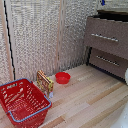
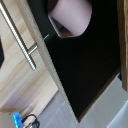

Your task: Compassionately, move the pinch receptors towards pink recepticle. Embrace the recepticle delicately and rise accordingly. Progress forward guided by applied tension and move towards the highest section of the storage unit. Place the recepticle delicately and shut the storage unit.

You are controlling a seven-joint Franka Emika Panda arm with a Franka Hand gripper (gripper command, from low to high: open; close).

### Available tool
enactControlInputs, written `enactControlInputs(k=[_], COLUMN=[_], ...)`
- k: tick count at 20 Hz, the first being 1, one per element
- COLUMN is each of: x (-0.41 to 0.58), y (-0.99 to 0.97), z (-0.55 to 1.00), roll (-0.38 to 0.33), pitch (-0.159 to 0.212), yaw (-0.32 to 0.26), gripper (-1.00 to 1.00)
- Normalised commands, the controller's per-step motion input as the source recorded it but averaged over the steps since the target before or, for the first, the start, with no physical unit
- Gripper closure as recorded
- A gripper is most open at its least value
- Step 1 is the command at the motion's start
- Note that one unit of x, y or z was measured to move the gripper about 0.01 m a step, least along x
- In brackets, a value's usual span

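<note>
The pink recepticle (image 2: 70,17) is a pale pink mug resting inside the dark open top drawer of the storage unit (image 1: 106,37), a brown dresser at the exterior view's right. In the wrist view the mug's mouth is turned towards the wooden drawer front (image 2: 22,75), which carries a silver bar handle (image 2: 20,37). Of the pinch receptors (image 2: 21,121) only a blue tip shows at the frame's edge, well apart from the mug and holding nothing. In the exterior view a blue bit of the gripper (image 1: 102,2) hangs above the dresser's top.
A red plastic basket (image 1: 22,100) stands on the wooden floor at the exterior view's lower left. Beside it are a patterned box (image 1: 45,82) and a flat red bowl (image 1: 62,77). A lower drawer (image 1: 107,61) is shut. Pale panelled walls close off the back.
</note>
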Motion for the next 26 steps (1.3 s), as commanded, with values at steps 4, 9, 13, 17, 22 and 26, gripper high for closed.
enactControlInputs(k=[4,9,13,17,22,26], x=[-0.179,-0.150,-0.168,-0.150,-0.248,-0.233], y=[0.42,0.45,0.35,0.16,-0.01,-0.01], z=[-0.53,-0.58,-0.48,-0.38,-0.28,-0.30], roll=[-0.328,-0.318,-0.347,-0.370,-0.375,-0.372], pitch=[0.005,0.000,0.006,0.015,0.024,0.019], yaw=[0.048,0.044,0.061,0.108,0.190,0.201], gripper=[-1.00,-1.00,-1.00,-1.00,-1.00,-1.00])
